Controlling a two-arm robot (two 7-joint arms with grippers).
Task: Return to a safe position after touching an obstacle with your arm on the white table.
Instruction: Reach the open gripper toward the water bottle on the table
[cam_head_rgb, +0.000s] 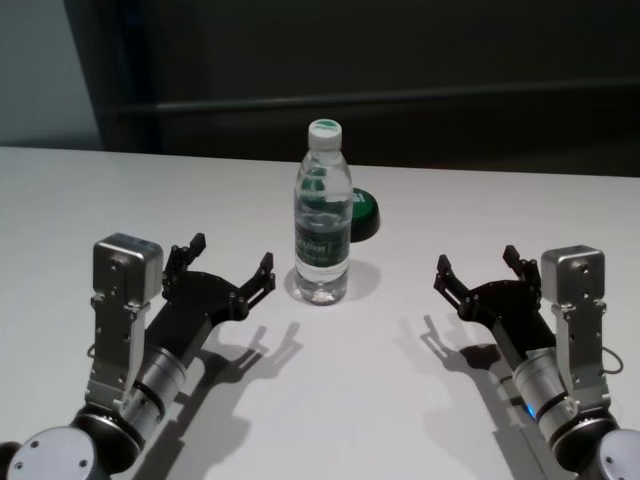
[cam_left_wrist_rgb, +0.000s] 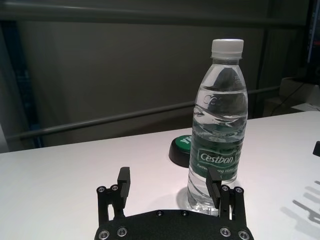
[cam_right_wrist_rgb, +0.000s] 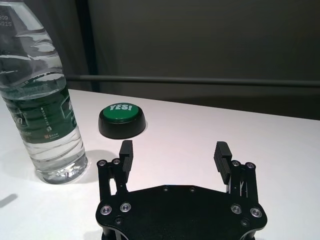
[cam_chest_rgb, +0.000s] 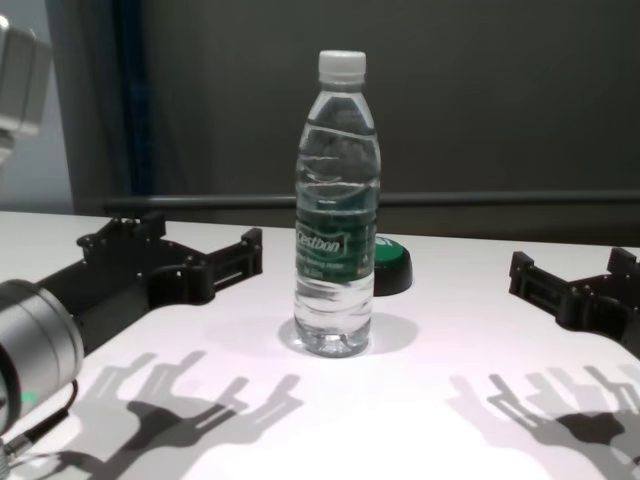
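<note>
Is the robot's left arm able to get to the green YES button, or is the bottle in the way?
Probably not straight on: the water bottle stands between the open left gripper and the YES button.

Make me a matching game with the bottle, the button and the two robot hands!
Things:
1. water bottle
2. green button
3. left gripper
4. right gripper

Descriptions:
A. low, round, behind the bottle
B. fingers open, close beside the bottle
C. standing upright mid-table, white cap on
D. fingers open, farther from the bottle, over the white table

Pairs: 1-C, 2-A, 3-B, 4-D
</note>
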